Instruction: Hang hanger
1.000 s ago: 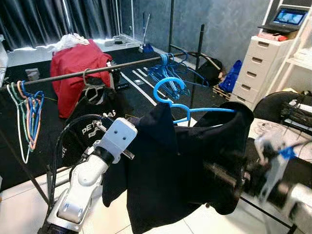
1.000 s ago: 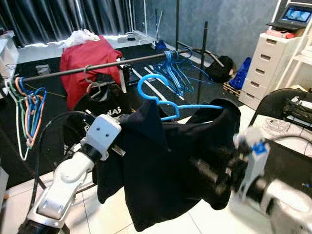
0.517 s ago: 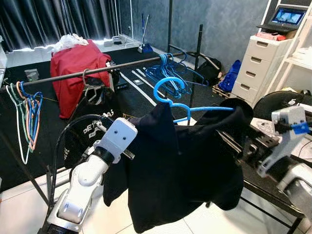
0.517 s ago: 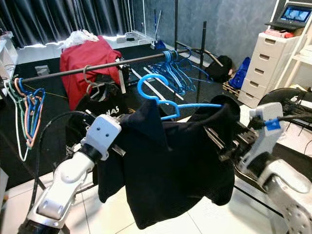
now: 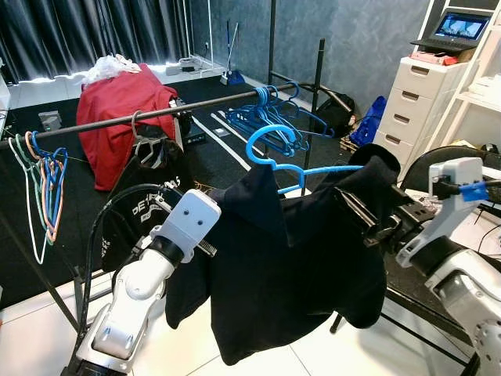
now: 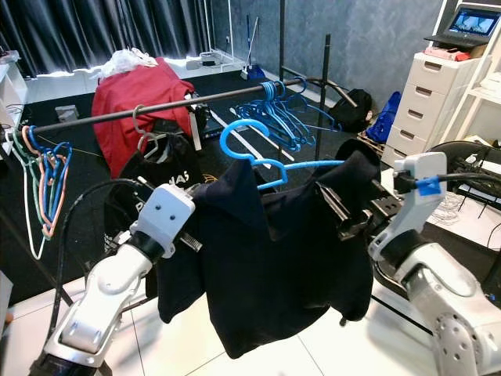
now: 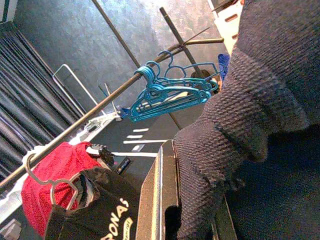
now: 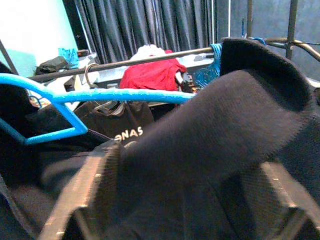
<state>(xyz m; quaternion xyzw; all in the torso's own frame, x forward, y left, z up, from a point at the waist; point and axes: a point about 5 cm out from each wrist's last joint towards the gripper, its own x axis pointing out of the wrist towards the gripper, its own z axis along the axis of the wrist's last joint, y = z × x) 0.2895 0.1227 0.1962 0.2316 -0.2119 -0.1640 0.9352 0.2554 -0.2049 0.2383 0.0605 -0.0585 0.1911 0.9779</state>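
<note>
A blue hanger [image 5: 270, 142] carries a dark navy sweater [image 5: 274, 274] in front of me, its hook standing free below the black rail [image 5: 156, 113]. My left gripper [image 7: 192, 220] is shut on the sweater's left shoulder, and the knit cloth hides its fingers in the eye views. On the other side, my right gripper [image 5: 362, 218] reaches into the sweater's right shoulder by the end of the hanger's arm. Its fingers [image 8: 85, 195] are spread wide, open, with cloth draped across them.
On the rail hang a bunch of blue hangers [image 5: 270, 117], a black shirt [image 5: 153, 153] and coloured hangers [image 5: 43, 184] at the left end. A red garment [image 5: 121, 102] lies behind. White drawers [image 5: 419, 102] with a laptop [image 5: 458, 27] stand at the right, near a black chair [image 5: 438, 160].
My right arm has risen from under the sweater's lower right side to its right shoulder beside the hanger's arm. The left arm has stayed still.
</note>
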